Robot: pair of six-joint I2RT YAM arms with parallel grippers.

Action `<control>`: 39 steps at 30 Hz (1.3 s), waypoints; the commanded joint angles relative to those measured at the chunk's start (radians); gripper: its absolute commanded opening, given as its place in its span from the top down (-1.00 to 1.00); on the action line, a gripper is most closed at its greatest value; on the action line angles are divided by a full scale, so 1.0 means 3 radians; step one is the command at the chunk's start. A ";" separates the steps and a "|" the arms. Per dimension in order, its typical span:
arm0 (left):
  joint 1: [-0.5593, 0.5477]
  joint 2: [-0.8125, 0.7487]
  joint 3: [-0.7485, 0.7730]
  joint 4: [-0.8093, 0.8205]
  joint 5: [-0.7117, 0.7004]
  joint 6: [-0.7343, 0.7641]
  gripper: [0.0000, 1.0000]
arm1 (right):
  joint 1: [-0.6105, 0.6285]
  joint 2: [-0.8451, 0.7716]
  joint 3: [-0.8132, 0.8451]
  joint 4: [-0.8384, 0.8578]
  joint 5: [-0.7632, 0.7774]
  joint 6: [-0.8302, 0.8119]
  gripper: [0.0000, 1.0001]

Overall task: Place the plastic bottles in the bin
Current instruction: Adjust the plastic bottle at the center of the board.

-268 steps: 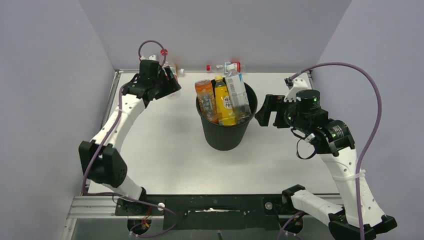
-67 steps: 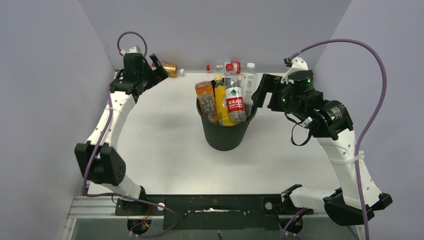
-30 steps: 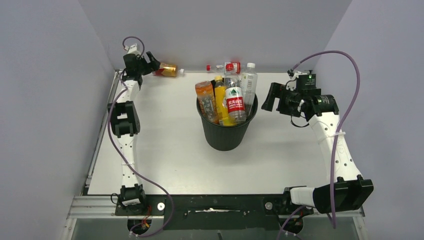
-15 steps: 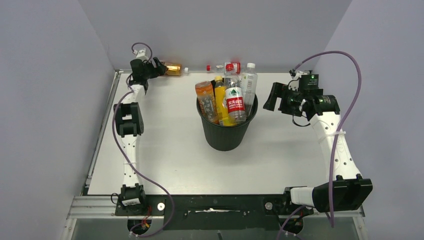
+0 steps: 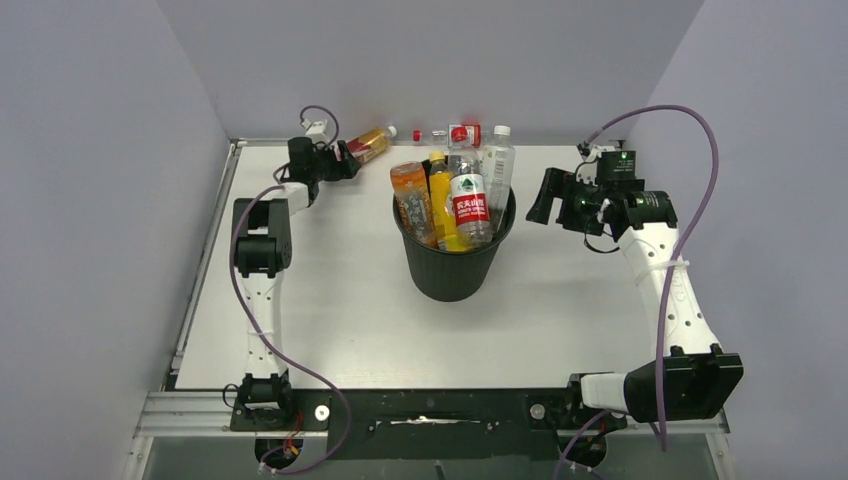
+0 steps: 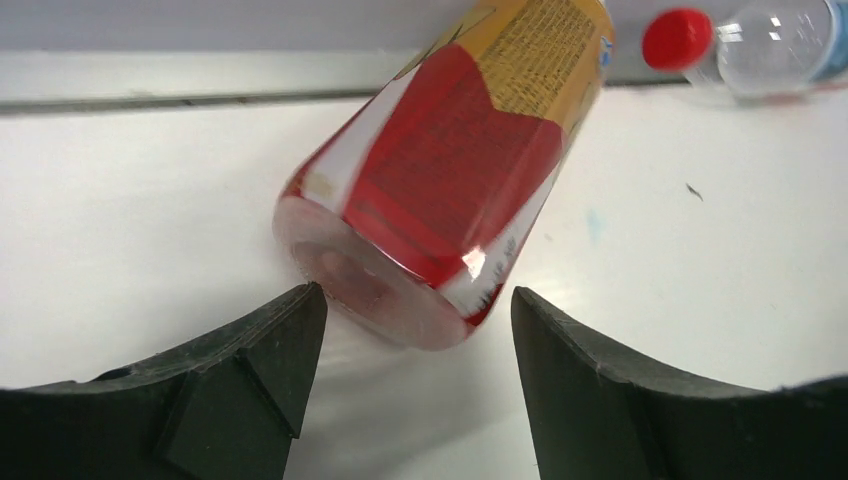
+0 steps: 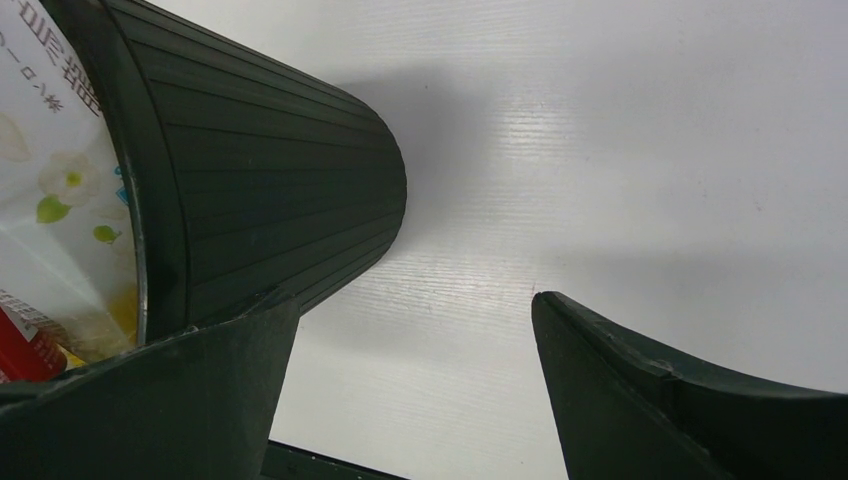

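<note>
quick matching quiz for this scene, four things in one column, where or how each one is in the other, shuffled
Things:
1. amber bottle
2. bin
3. red-capped clear bottle
4. right pincer

Places and states:
a. upright on the table, packed with bottles
b. open and empty, beside the bin
c. on its side, base toward the left pincer
d. lying at the table's far edge, right of the amber bottle

Pairs: 1-c, 2-a, 3-d, 4-b
</note>
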 commanded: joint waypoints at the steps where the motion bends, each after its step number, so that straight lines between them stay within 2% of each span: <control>1: -0.0192 -0.0662 -0.0495 0.0486 0.0151 0.0079 -0.35 | -0.0032 -0.0112 -0.0042 0.0144 -0.0085 -0.0059 -0.79; 7: -0.0456 -0.1033 -0.1015 0.0610 0.0095 0.0055 -0.35 | -0.0042 -0.0149 -0.0072 0.0156 -0.0124 -0.0053 -0.79; 9: -0.0483 -0.1138 -0.1145 0.0615 -0.0014 0.0032 -0.40 | -0.0045 -0.0170 -0.0081 0.0143 -0.0120 -0.0057 -0.79; 13: -0.0484 -0.1201 -0.1102 0.0425 -0.0205 0.0084 -0.55 | -0.0052 -0.0221 -0.0125 0.0126 -0.0117 -0.0066 -0.79; 20: -0.0482 -0.1430 -0.1064 0.0176 -0.0319 0.0247 -0.61 | -0.0052 -0.0244 -0.0139 0.0128 -0.0103 -0.0078 -0.80; 26: -0.0422 -0.1121 -0.0636 -0.0057 -0.0466 0.0277 -0.73 | -0.0051 -0.0240 -0.0138 0.0153 -0.0123 -0.0074 -0.81; 32: -0.0377 -0.0457 0.0272 -0.0516 -0.0344 0.0328 -0.82 | -0.0065 -0.0258 -0.0162 0.0148 -0.0131 -0.0069 -0.82; 39: -0.0393 -0.0040 0.0759 -0.0696 -0.0182 0.0405 -0.83 | -0.0075 -0.0244 -0.0173 0.0151 -0.0131 -0.0074 -0.82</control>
